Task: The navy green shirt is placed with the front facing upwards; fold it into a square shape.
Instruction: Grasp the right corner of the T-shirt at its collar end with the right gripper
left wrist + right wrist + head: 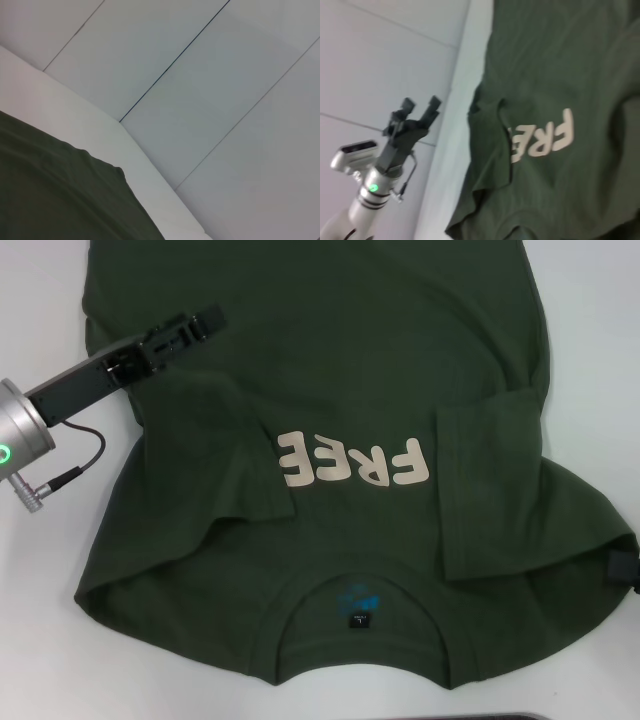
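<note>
1. The shirt [330, 370] lies flat on the white table [590, 330], print side up, collar [360, 590] nearest the robot and the hem running out of the head view at the far edge. Both sleeves already lie folded in over the chest; the left one ends beside the last letter of the cream lettering [355, 460].
2. Your left gripper [205, 322] hangs over the shirt's left side, beyond the folded sleeve. Its fingers stand apart and hold nothing; the right wrist view shows the gap plainly [422, 107].
3. Your right gripper [625, 570] shows only as a dark tip at the shirt's right shoulder edge. You cannot tell whether it is apart or together.
4. Judgement: the sleeves are done and the lengthwise fold of the body remains.
5. Risk: a shallow pinch at the side could take only the top layer, so the back panel drags and the fold comes out skewed.
6. Risk: the folded sleeves sit loose; lifting one side ahead of the other could flip them open again.
7. Risk: the hem is unseen, so check its lie before pulling.
</note>
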### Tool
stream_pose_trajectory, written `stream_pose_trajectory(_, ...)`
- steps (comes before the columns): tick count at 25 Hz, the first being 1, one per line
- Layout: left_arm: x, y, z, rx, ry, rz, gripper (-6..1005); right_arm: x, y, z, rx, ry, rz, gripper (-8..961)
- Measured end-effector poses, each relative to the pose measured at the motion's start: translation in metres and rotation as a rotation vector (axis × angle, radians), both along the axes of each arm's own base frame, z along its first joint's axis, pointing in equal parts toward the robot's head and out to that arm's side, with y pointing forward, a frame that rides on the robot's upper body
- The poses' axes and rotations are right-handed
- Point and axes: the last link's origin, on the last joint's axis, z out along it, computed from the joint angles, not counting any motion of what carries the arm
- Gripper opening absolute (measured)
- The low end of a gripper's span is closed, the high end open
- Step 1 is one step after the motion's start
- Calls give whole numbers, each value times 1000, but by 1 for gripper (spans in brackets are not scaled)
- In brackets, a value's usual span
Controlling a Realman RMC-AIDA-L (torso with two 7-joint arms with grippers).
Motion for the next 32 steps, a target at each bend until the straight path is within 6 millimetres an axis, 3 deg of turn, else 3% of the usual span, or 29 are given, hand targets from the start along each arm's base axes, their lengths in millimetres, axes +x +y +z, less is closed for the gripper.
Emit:
stream_pose_trajectory(15, 0, 0, 0, 0, 2, -4, 847, 6, 16, -13, 1, -59, -64, 834)
stream_pose_trajectory(27, 1, 0, 0, 2, 4, -5, 846, -1, 39, -27, 18, -85, -58, 781)
stream_pose_trajectory(32, 1, 1, 0, 4, 3, -5, 846, -6, 46, -34, 18, -66, -56, 589)
